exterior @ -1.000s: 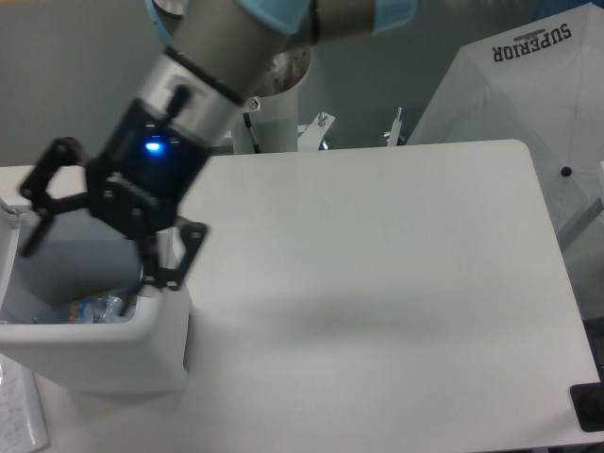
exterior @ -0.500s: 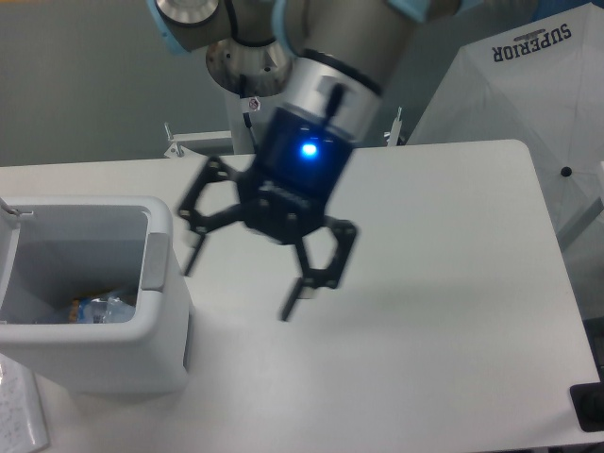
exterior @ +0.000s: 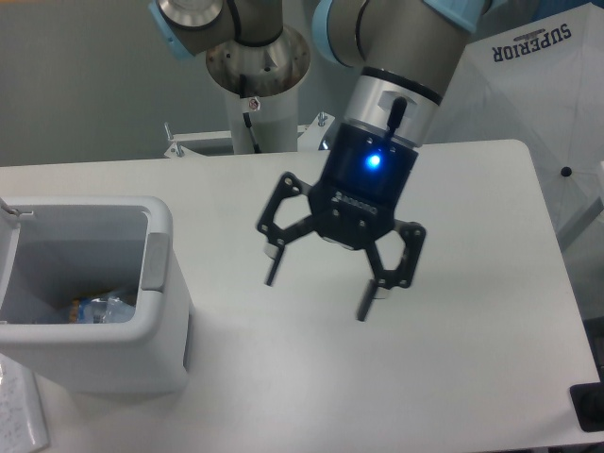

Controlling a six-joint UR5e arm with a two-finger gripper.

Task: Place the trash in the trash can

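At the far left edge a boxy white plastic trash can [exterior: 160, 311] with rounded corners and a thick rim stands on the white desk [exterior: 472, 283], a grey panel on its right-hand wall near the top. Down inside it, low against the near wall, lies the trash [exterior: 99, 309]: clear, bluish, crinkled plastic with a small orange-brown spot on it. It is too jumbled to tell one piece from another. A strip of white sheet with faint markings pokes in at the bottom left corner, just beside the can.

Toward the middle, well apart from the can, the arm's black pincer [exterior: 319, 291] hangs above the bare desk with a blue light glowing on its body. Its two fingers are spread wide and nothing is between them.

Further right, behind the desk's far corner, sits a white canopy-like cover printed with the word SUPERIOR [exterior: 531, 42].
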